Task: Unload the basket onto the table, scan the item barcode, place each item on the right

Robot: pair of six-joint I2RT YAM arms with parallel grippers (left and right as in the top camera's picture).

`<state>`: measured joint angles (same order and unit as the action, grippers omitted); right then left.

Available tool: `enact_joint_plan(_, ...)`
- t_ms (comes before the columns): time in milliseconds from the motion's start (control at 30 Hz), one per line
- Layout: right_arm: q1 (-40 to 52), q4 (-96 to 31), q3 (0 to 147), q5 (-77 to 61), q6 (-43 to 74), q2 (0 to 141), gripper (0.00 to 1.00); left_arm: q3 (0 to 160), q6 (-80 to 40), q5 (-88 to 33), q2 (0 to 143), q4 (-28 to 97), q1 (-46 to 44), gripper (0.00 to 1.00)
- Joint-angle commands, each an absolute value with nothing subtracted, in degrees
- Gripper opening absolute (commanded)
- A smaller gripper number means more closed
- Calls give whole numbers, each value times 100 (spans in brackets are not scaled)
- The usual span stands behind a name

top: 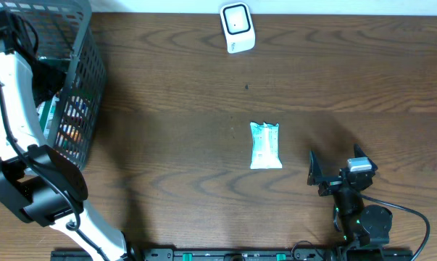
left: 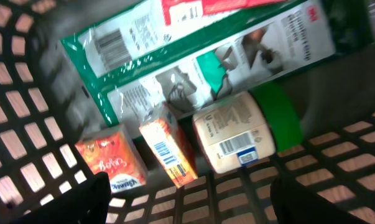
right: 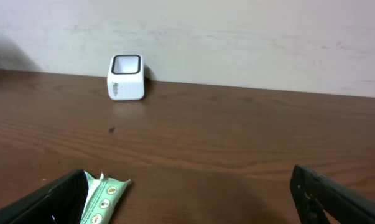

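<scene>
Dark wood table (top: 167, 87) carries the job, with a black mesh basket (top: 88, 80) at its left edge. Your left hand (left: 190, 198) is down inside that basket, its fingers (left: 94, 196) spread wide with nothing between them. It hangs above the goods without touching any.

Closest under it, roughly between the fingers, an orange-yellow carton (left: 168, 152) stands on its narrow side with its barcode showing. A cream tub (left: 234, 134) with a barcode label lies just beside it on the right. An orange packet (left: 109, 163) sits to the left, and a long green box (left: 206, 56) lies across the back.

You appear to be at the picking step: choosing an item to carry to the scanner (top: 238, 27). The carton looks the easier grab, being narrow and upright. The next move calls for lowering the hand so the fingers straddle it, then closing without catching the tub or the mesh. After that you must lift clear of the basket wall and turn the barcode toward the scanner's window.

Out on the table, a white and teal pouch (top: 265, 145) lies flat near the middle. The scanner stands at the far edge, well apart from the basket. Your right hand (top: 336, 168) is held above the table on the near right side, near the pouch, fingers wide apart and empty.
</scene>
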<state>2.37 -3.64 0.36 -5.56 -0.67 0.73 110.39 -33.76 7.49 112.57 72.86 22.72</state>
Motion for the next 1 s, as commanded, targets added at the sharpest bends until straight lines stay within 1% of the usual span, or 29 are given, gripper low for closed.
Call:
enact_joint_plan(0, 309, -386, 32, -543, -91, 67, 99, 10779, -3785, 823, 11295, 7244, 2316, 83)
enact_joint_plan(500, 309, -386, 32, -543, -91, 67, 99, 9618, -3933, 821, 11295, 6281, 2346, 82)
enact_joint_plan(967, 309, -386, 32, -543, -91, 67, 99, 8932, -3933, 821, 11297, 5704, 2344, 82)
